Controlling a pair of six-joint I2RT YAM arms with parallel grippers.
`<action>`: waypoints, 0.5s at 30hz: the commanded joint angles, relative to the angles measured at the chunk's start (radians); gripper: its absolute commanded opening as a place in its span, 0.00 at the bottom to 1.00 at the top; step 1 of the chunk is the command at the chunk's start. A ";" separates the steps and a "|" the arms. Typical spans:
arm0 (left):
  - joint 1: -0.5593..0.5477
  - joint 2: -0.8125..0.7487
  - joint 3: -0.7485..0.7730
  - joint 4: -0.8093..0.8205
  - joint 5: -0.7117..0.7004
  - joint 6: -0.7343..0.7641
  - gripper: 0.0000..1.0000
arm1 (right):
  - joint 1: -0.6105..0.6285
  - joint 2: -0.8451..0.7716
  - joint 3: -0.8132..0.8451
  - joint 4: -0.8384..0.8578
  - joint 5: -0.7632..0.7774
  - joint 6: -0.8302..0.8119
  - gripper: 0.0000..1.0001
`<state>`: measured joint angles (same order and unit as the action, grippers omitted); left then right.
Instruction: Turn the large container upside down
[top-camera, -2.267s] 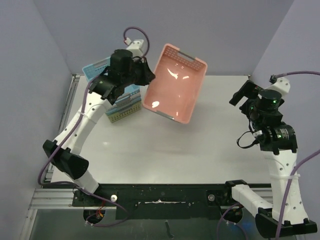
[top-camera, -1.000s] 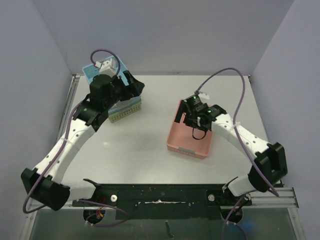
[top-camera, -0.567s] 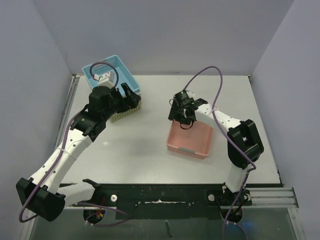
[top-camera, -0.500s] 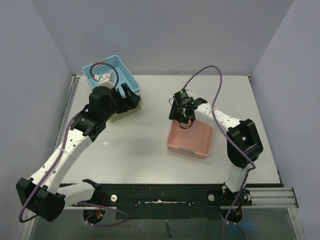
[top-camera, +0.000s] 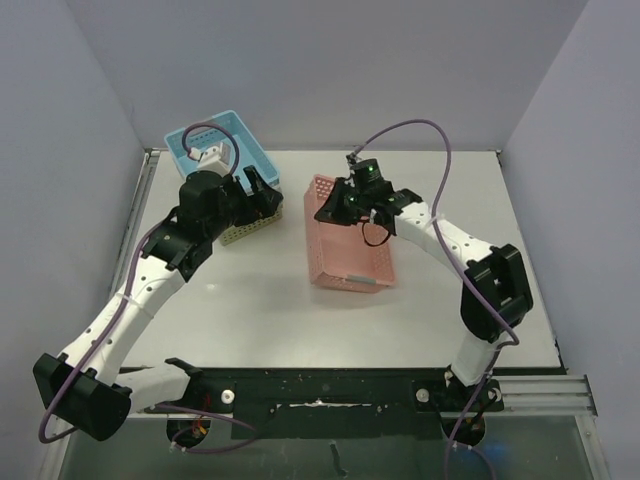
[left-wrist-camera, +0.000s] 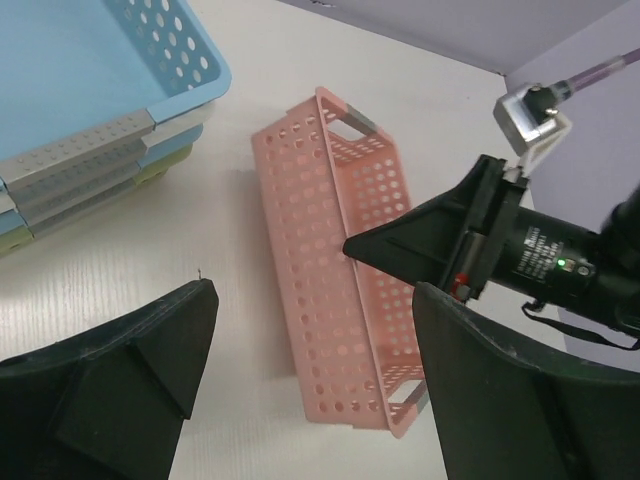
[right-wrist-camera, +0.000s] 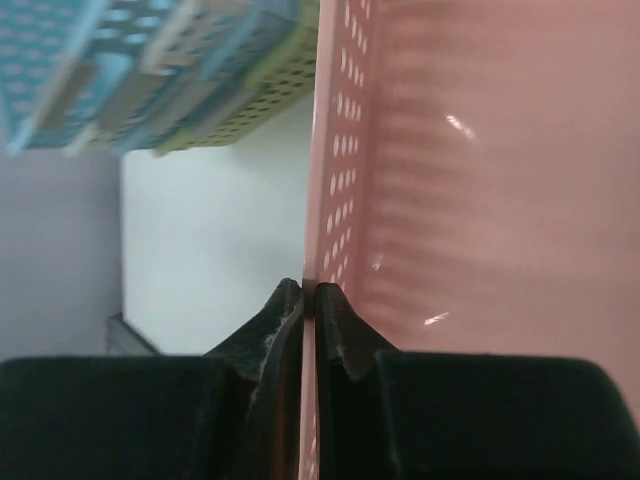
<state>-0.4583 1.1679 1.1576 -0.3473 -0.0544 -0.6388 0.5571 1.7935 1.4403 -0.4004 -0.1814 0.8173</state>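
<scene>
Plainly the right gripper (right-wrist-camera: 308, 290) is clamped on a side wall of the large pink container (top-camera: 345, 255), tipped on edge, its long axis running straight ahead of the jaws. The left gripper (left-wrist-camera: 312, 290), wide open and empty, hovers above.

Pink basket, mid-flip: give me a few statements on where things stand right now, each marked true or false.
1. The right gripper is shut on a perforated wall of the pink basket. True.
2. The pink basket lies flat with its opening facing up. False: it is tipped up on one long side.
3. The left gripper is holding the blue basket. False: its fingers are apart and hold nothing.
4. The blue basket sits on top of a stack of other baskets. True.
5. The pink basket is leaning against that stack. False: bare table shows between them.
</scene>
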 joint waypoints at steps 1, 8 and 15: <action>0.004 0.000 0.106 0.023 0.022 0.017 0.79 | -0.017 -0.181 -0.059 0.380 -0.275 0.133 0.00; 0.004 -0.010 0.182 0.035 0.109 0.020 0.78 | -0.200 -0.232 -0.458 0.916 -0.529 0.507 0.00; 0.004 0.002 0.149 0.053 0.163 0.011 0.78 | -0.317 -0.285 -0.707 0.847 -0.557 0.445 0.00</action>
<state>-0.4572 1.1706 1.2961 -0.3408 0.0593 -0.6369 0.2680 1.5700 0.7765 0.4084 -0.6685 1.2770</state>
